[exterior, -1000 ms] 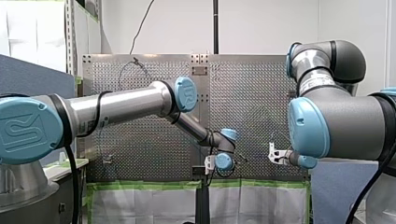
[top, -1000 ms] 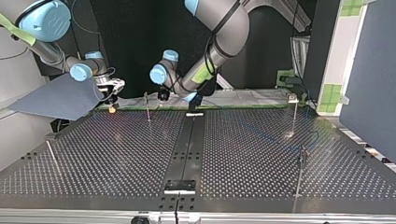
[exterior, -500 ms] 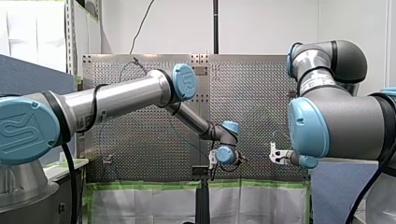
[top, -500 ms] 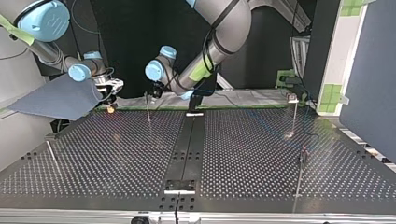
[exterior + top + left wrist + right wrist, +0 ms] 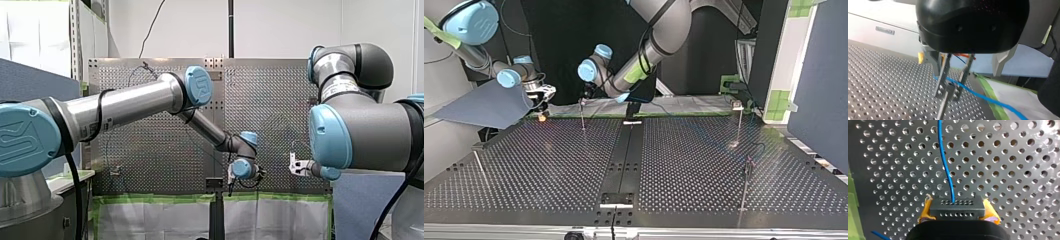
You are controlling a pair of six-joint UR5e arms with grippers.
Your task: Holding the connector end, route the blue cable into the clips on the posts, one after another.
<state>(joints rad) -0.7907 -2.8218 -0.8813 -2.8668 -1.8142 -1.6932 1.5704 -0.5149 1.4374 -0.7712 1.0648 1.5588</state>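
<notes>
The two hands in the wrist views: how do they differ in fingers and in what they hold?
My right hand has yellow pads; my left hand has metal fingers. The right is shut on the black connector; the left stands open, a post between its fingers. Both meet the blue cable.

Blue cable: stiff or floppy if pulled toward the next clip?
Probably floppy: the blue cable leaves the connector in a soft curve rather than straight. Likely light: it looks thin beside the connector clamped in my right gripper. Past my left gripper it bends slightly again, so it should follow a pull, not a push.
</notes>
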